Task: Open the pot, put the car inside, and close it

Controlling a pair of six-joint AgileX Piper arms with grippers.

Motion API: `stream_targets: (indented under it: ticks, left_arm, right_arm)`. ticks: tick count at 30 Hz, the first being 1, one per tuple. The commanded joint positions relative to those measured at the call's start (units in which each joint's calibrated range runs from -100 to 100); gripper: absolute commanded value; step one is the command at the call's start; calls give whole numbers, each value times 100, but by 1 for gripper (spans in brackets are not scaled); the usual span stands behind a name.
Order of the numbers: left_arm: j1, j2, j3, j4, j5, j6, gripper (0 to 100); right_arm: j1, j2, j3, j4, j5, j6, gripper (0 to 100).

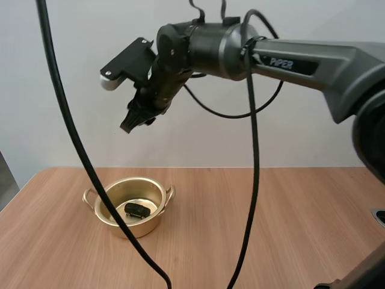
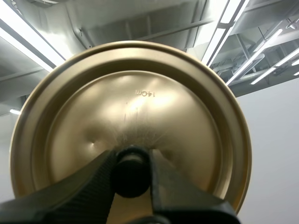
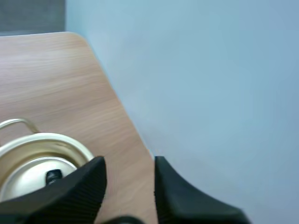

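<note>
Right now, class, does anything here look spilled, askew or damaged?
Nothing stands out. The pot stands upright on the table with the car inside, and the left end effector holds the lid.

I see my right gripper (image 1: 129, 124) held high, well above the table (image 1: 289, 229), tip angled down-left. Pot (image 1: 150, 223) stands open on table's left part, w/ 1 dark car (image 1: 137, 210) inside on its bottom.
</note>
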Motion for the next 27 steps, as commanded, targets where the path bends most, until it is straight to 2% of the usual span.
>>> stream_targets:
  ticks: [1,2,3,8,12,17,21,27]
  left_arm:
    - [-1,8,-1,0,0,0,0]
    - [-1,8,-1,0,0,0,0]
    - [-1,8,-1,-12,-3,0,0]
    - [-1,8,-1,-151,-3,0,0]
    - [-1,8,-1,-353,9,0,0]
    - [-1,54,-1,-455,9,0,0]
    - [-1,67,-1,-455,140,0,0]
    - [-1,67,-1,-455,208,0,0]
  right_arm:
    - [-311,-344,-9,-769,-10,551,18]
    - [-456,-430,-9,-823,-10,639,3]
    - [-575,-491,-9,-826,-28,709,0]
    - [-1340,-743,-9,-826,-204,1202,0]
    - [-1811,-863,-9,-826,-444,1264,0]
    - [-2297,-1017,-9,-506,-775,1764,0]
    - [-2577,-1287,330,-59,-1420,1820,0]
    - [-2632,-2007,1657,85,-3287,1820,0]
